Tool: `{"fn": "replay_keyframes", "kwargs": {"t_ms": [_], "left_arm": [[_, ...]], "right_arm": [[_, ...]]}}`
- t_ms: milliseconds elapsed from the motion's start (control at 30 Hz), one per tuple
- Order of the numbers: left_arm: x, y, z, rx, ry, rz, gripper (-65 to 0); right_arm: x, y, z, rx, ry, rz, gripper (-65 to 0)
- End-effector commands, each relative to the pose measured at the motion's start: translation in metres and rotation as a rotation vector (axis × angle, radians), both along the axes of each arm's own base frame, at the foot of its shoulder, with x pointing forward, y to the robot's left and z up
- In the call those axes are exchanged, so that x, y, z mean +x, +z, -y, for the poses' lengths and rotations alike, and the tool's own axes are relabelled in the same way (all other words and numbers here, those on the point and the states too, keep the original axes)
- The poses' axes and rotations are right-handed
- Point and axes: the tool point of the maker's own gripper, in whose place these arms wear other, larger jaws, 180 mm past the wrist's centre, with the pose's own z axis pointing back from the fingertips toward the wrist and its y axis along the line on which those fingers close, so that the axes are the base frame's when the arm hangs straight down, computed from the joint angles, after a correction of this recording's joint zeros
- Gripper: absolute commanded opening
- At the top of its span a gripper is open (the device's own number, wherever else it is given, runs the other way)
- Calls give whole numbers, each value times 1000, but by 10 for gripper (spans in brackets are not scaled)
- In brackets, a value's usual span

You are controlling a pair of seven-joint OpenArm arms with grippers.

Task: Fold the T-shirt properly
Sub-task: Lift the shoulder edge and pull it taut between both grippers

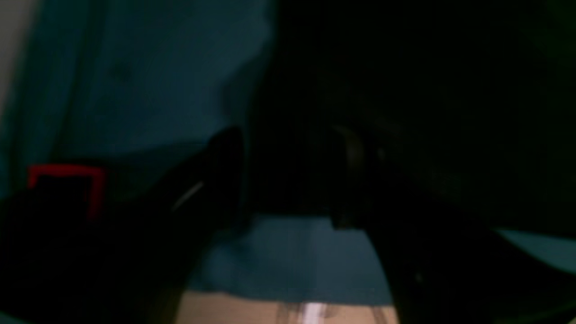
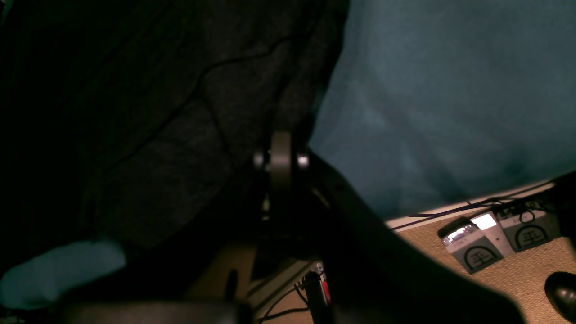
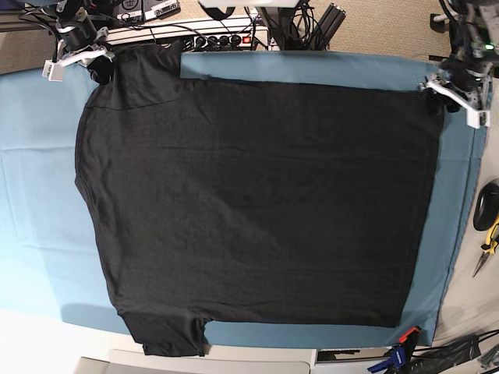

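The T-shirt (image 3: 257,202) is spread flat, plain side up, on the teal-covered counter (image 3: 39,156). Its far corners are at the left end effector (image 3: 437,87) and right end effector (image 3: 100,68), only the right one seemingly closed on fabric. Both corners should be lifted evenly so the edge is kept taut.

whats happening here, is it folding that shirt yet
Not yet, by the look of it. A black T-shirt lies spread flat, plain side up, on a teal cloth. The two arms sit at its far corners: the right gripper at the sleeve end, the left gripper at the hem corner. No fold shows. The right gripper has seemingly closed on fabric; the left is still part open.
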Motion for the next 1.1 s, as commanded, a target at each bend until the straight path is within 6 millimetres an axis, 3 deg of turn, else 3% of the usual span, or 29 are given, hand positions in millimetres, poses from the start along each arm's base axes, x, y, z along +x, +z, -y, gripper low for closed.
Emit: {"fn": "replay_keyframes", "kwargs": {"t_ms": [0,267,933,1067], "left_arm": [[3,5,-3,-30,-3,18,-339],[-3,-4,-7,-77,-12,-25,-339],[-15,4,21,-220,-101,11,-343],[-15,4,21,-220,-105,12,-463]], "right_arm": [[-22,-18,-4,-8,35,-130,-650],[-22,-18,-4,-8,36,-130,-650],[-21,-17,-5,-1,34,-122,-650],[-20,-16,-4,-3,31,-117,-650]]}}
